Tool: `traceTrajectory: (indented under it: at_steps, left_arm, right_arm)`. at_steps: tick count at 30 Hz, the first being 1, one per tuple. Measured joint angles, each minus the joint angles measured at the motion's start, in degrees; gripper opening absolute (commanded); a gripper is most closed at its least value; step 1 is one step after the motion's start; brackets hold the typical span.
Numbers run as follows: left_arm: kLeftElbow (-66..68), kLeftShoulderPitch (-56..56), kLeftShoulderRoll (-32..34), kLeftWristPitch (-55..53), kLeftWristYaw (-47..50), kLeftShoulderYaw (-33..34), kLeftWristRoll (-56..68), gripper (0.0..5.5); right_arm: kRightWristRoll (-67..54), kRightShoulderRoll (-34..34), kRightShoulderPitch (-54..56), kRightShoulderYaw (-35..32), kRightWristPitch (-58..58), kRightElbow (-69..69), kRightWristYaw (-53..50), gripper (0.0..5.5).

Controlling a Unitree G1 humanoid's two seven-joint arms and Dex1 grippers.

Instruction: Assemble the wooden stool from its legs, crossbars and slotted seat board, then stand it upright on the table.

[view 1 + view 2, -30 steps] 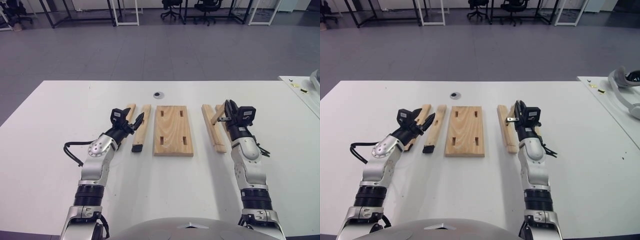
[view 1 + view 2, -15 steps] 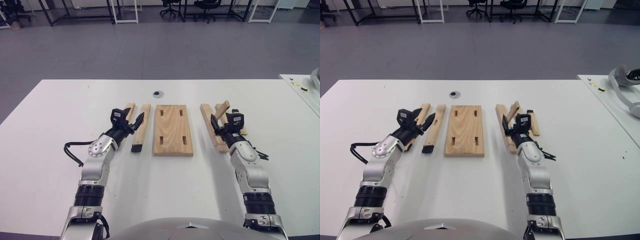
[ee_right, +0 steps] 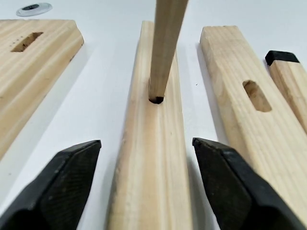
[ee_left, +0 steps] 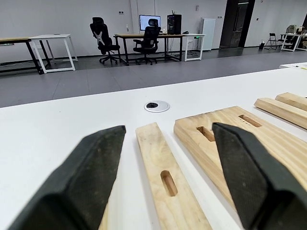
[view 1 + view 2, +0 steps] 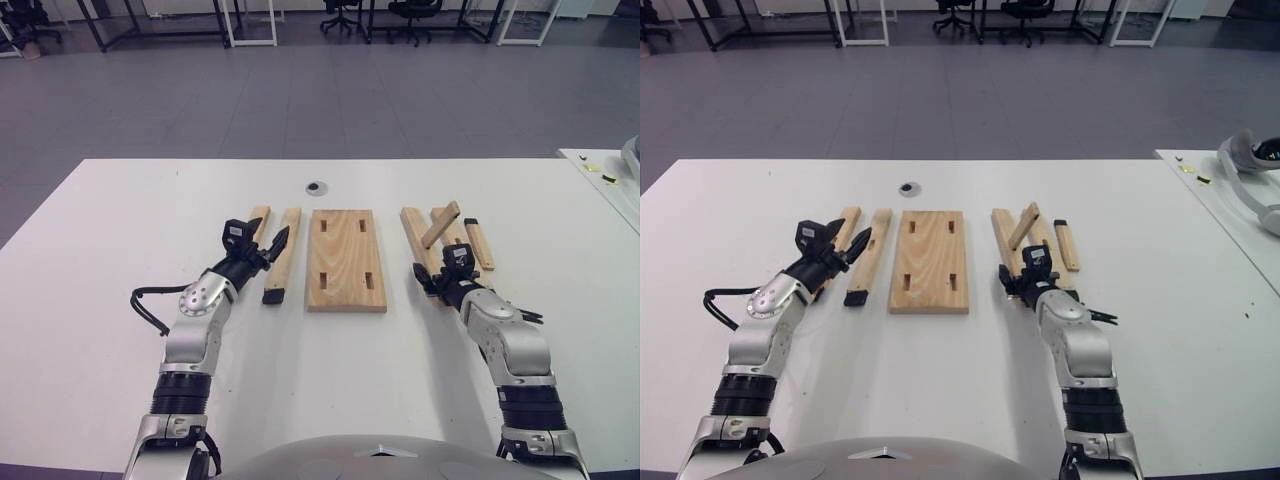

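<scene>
Right wrist view puts the right gripper [image 3: 146, 143] low over the table, its two black fingers [image 3: 62, 177] spread wide on either side of the inner right leg [image 3: 153, 158] without touching it. From the head, that forearm lies low and angles forward and inward from a bent elbow. The left arm mirrors it, and the left gripper [image 4: 168, 128] is also spread, held above the left legs.

Counted across the table [image 5: 120, 250], there is one seat board [image 5: 346, 259], four long legs and two short crossbars [image 5: 440, 224]. The board lies flat in the middle between the arms, pale wood with four small slots cut through it. Two sticks lie to its left: the inner left leg, with a black foot at its near end, and the outer left leg [image 5: 260, 218] beside it, partly under the gripper. Three lie to its right, roughly side by side: the inner right leg, a second right leg [image 3: 244, 96] with one oval slot, and a thinner black-tipped crossbar [image 3: 288, 79] farthest out.

The other crossbar is tilted (not flat like the rest), with its lower end sitting in the inner right leg's slot and its upper end slanting away over the second right leg. A round grommet [image 5: 318, 187] is set in the tabletop beyond the board.
</scene>
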State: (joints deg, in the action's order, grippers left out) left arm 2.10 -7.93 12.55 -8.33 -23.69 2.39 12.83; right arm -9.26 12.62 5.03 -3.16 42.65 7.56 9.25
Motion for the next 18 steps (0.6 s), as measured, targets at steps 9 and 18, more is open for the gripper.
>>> traceTrajectory:
  at_steps: [9,18]
  left_arm:
    - [0.0,0.0,0.0,0.0,0.0,0.0,0.0,3.33]
    - [0.0,0.0,0.0,0.0,0.1,0.0,0.0,3.33]
  right_arm:
    - [-0.1,0.3,-0.4,1.0,2.5,1.3,0.8,2.07]
    - [0.7,1.4,-0.4,1.5,1.3,0.7,1.5,2.07]
